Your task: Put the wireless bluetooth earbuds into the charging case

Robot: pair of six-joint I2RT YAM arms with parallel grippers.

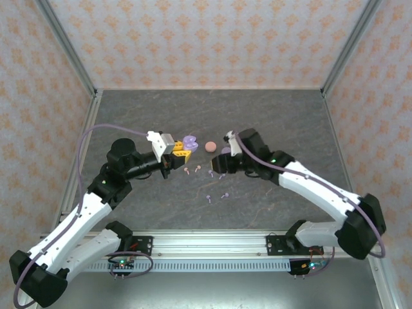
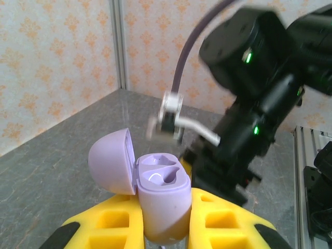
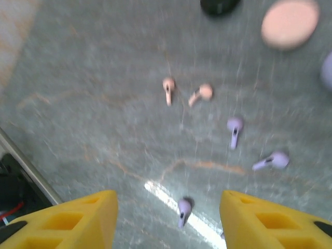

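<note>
The left tool (image 1: 179, 150) is clamping an open lavender charging case (image 2: 162, 194) upright, its lid (image 2: 110, 161) tipped back. The right tool (image 3: 167, 220) is hanging with fingers (image 3: 78, 218) partly open, holding nothing, over the bench (image 3: 78, 78), where loose earbuds (image 3: 234, 127), blurred but seemingly pink and lavender, are lying scattered.

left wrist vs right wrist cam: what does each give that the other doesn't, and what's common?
Left wrist: the left gripper shut on the open lavender case, its lid flipped back and the wells looking empty, with the right arm beyond.
Right wrist: the open right gripper above two pink earbuds and three lavender earbuds loose on the table, plus the round pink case.
Both: yellow fingers at the bottom, grey marbled table.
</note>
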